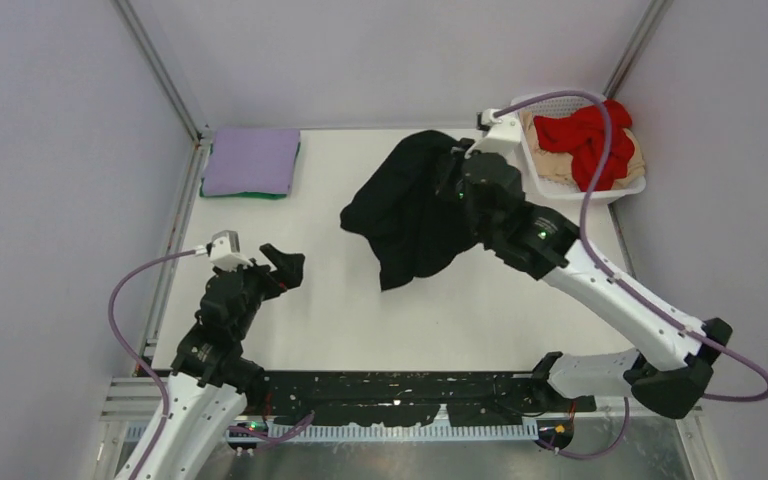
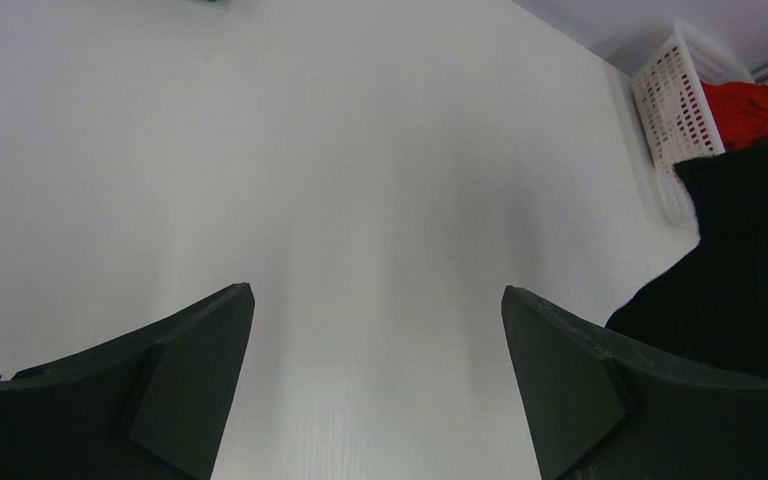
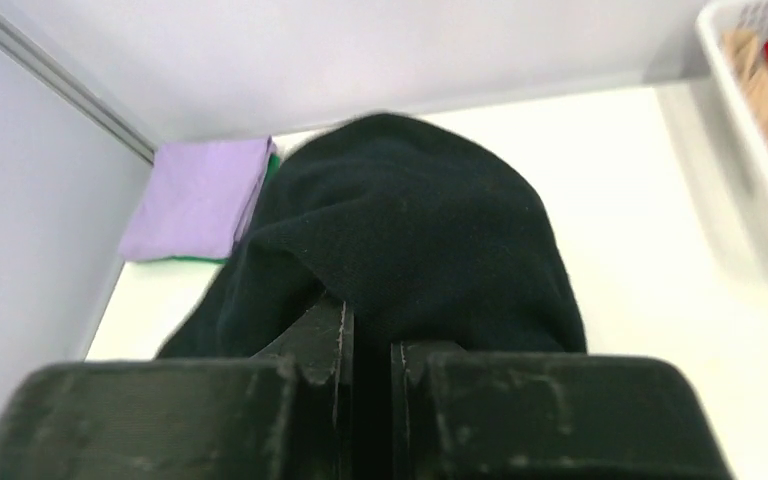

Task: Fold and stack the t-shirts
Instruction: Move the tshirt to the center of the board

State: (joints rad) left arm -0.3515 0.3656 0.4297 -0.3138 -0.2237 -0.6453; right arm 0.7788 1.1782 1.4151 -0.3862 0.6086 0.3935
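Right gripper (image 3: 370,345) clamped tight on black shirt (image 1: 410,205), held up just left of basket (image 1: 625,188), likely so the cloth hangs free for spreading. Left gripper (image 2: 375,292) gaping, empty, well left of basket, presumably awaiting a corner.

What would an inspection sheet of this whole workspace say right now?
Surface: white table, no stains seen.
Job's things: black t-shirt hangs bunched from right gripper; lavender t-shirt folded on green t-shirt, far left corner; red t-shirt and beige t-shirt in white basket.
Clutter: nothing seen.
Grippers: left gripper open, holding nothing; right gripper shut on the black t-shirt.
Cables: purple cables loop along both arms.
Surroundings: plain grey walls.
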